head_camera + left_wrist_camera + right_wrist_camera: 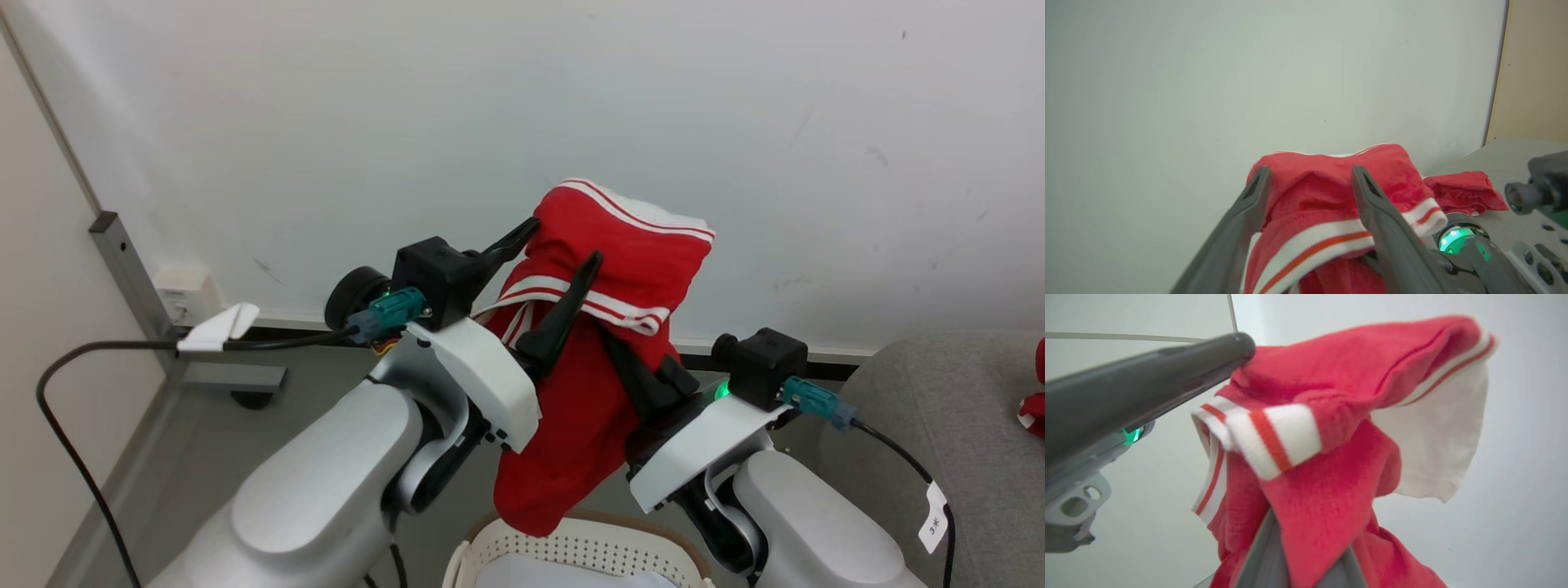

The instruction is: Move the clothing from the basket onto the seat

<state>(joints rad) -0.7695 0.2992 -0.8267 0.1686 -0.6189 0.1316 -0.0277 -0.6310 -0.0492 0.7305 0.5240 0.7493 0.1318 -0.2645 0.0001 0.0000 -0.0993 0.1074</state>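
I have the garment up in the air between both grippers. My right gripper is clamped on it. In that wrist view the red cloth runs down between the two grey fingers, and their tips are buried in the folds. A white panel hangs off to the right of those jaws and a striped cuff flops over in front of them.

My left gripper stands with its jaws wide apart, gripping nothing. The garment bulges in the gap between them, and a white band with a red stripe crosses that gap lower down. One fingertip touches the cloth's upper edge; the other finger lies across its front.

The basket sits directly below both grippers. The garment's lowest fold hangs at its brown rim, and I cannot tell whether they touch.

The seat is to the right of the right jaws and lower. A second red piece lies on it, well apart from both grippers.
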